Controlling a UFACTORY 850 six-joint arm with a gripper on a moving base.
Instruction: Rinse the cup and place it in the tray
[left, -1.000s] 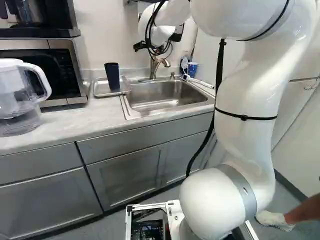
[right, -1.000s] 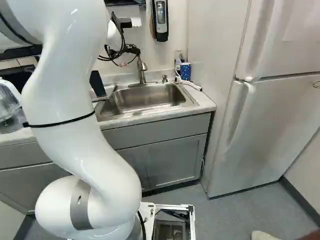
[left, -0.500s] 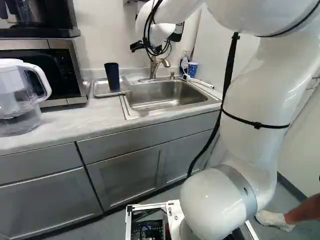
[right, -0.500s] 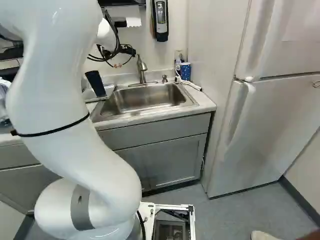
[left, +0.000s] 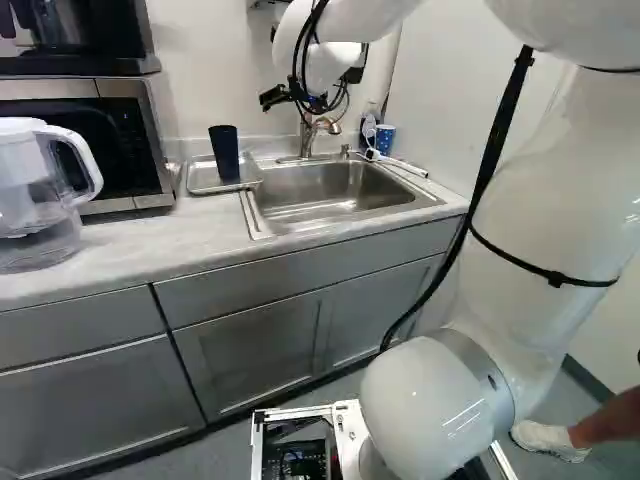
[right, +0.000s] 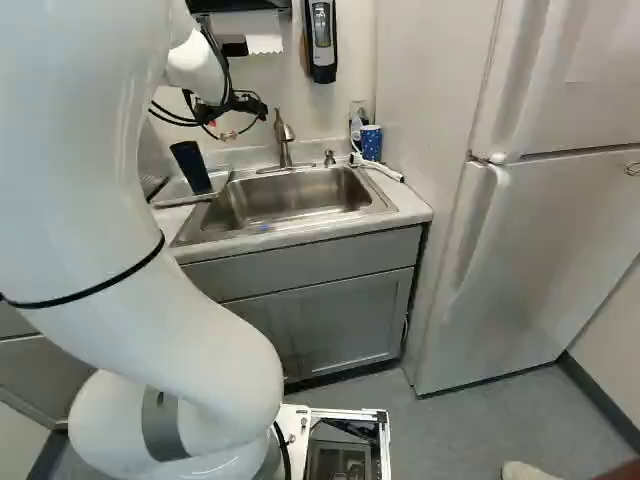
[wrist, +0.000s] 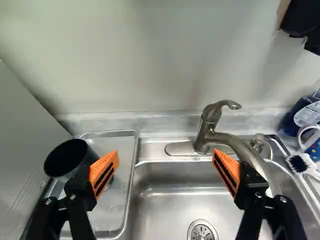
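Hang the gripper (right: 230, 108) above the counter, close to the far wall, with its two fingers spread wide and nothing pinched between. Find the dark cup (left: 224, 153) at the left of the sink (left: 325, 190), upright and mouth up in the metal tray (left: 202, 174). Looking along the gripper (wrist: 166, 162), see one orange pad (wrist: 103, 172) cutting across part of the cup — cannot tell from this angle about any touch — and the other showing beside the spout of the faucet (wrist: 202, 137). Look down between and a little below the fingers to the sink basin, with its round drain (wrist: 202, 232).

See the faucet standing at the far side of the sink. Note, at the sink's far right, a blue dotted cup (right: 371, 142) — beside it a brush (wrist: 299, 162) with dark bristles and a bottle (wrist: 304, 114) of dark blue liquid. Find the microwave (left: 149, 130) left of the tray, and nearer on the left a clear pitcher (left: 30, 200) with a white handle. Look up the far wall for a black and grey dispenser (right: 322, 38) and, left of it, a hanging paper towel (right: 265, 38). Notice the white refrigerator (right: 540, 235) tall on the right, past the counter's end.
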